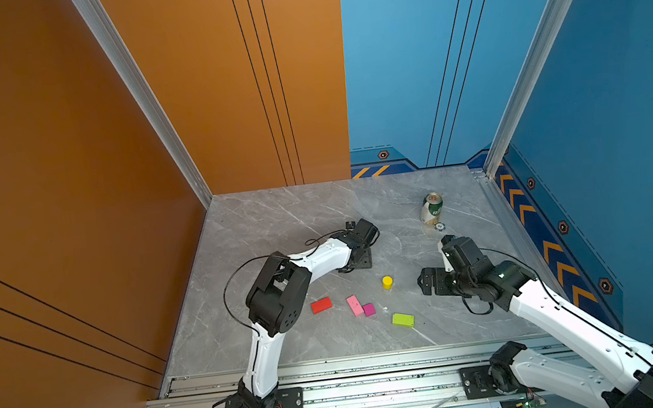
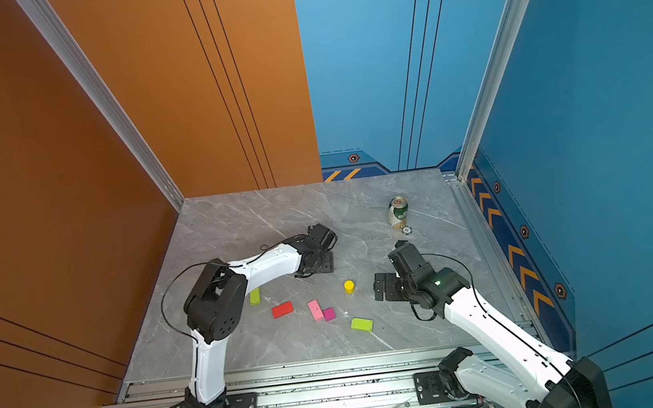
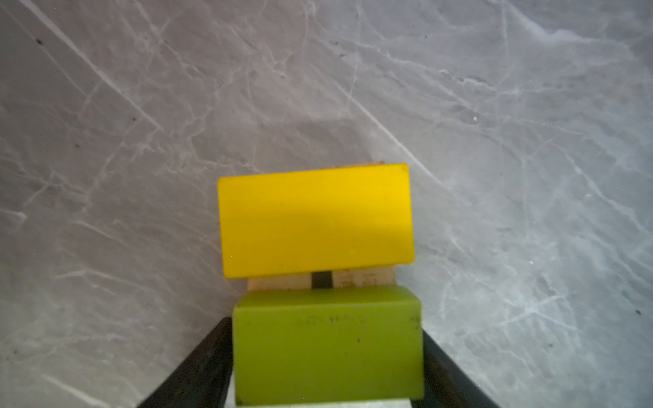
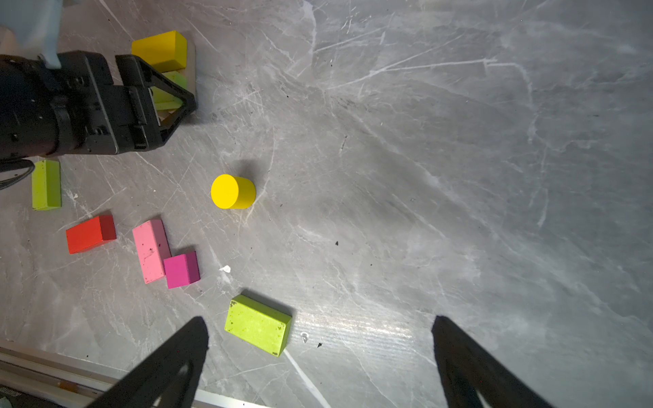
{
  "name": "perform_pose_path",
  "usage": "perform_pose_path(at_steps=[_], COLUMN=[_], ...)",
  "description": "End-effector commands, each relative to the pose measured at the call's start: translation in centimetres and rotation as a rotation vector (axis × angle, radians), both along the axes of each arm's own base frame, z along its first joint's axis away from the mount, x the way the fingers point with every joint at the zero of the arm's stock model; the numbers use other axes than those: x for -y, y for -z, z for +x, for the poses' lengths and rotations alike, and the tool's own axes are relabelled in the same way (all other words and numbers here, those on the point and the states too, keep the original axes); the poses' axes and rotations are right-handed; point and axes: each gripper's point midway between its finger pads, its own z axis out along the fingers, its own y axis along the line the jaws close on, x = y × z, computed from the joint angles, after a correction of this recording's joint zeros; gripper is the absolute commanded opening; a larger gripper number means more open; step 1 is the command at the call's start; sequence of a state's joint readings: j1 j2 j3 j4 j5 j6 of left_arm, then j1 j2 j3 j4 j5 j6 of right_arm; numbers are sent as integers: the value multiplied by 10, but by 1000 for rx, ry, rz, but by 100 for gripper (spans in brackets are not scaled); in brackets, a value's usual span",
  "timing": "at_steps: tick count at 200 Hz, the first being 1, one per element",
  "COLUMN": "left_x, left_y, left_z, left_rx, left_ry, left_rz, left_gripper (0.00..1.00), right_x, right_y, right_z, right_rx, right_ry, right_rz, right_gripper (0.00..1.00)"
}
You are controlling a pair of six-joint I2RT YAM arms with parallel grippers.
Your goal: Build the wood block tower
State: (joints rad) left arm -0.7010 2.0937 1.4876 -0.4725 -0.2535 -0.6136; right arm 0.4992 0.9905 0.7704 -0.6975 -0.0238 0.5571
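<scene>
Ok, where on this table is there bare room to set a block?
Free: the back of the table, from the orange wall to the can; also the strip between the yellow cylinder and can. Crowded: the front middle, where the red block, pink block, magenta cube and green block lie close.

The green-and-white drink can [image 1: 432, 209] is showing white lettering on its green band, too small to read. In the left wrist view, the lime-green rectangular wood block [image 3: 328, 342] is carrying a faint stamped line, perhaps letters, and the plain tan wood bar [image 3: 360, 281] is bearing small blurred marks. Orange chevron signs [image 1: 552, 246] are running along the blue wall [image 1: 602, 140].
</scene>
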Motion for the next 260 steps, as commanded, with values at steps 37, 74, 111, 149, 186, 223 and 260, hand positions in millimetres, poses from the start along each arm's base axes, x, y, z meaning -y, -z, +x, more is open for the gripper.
perform_pose_path(at_steps=[37, 74, 111, 149, 186, 223, 260], left_x=[-7, -7, -7, -6, -4, -6, -18], left_y=[1, 1, 0, -5, -30, -65, -98], left_z=[2, 2, 3, 2, -1, -8, -22], left_rx=[-9, -9, -7, 3, 48, 109, 168], left_ry=[-13, -12, -11, -1, 22, 40, 39], left_rz=[23, 22, 23, 25, 32, 26, 14], left_gripper=[73, 71, 79, 91, 97, 99, 100], right_x=[0, 0, 0, -1, -5, -9, -15], right_y=[3, 3, 2, 2, -3, -11, -17], right_z=[-3, -4, -3, -3, -2, -2, -4], right_rx=[-17, -17, -15, -16, -10, 6, 18], right_ry=[4, 2, 4, 2, -12, -28, -49], right_rz=[-6, -6, -5, -2, 6, 7, -7], right_gripper=[100, 100, 100, 100, 100, 100, 100])
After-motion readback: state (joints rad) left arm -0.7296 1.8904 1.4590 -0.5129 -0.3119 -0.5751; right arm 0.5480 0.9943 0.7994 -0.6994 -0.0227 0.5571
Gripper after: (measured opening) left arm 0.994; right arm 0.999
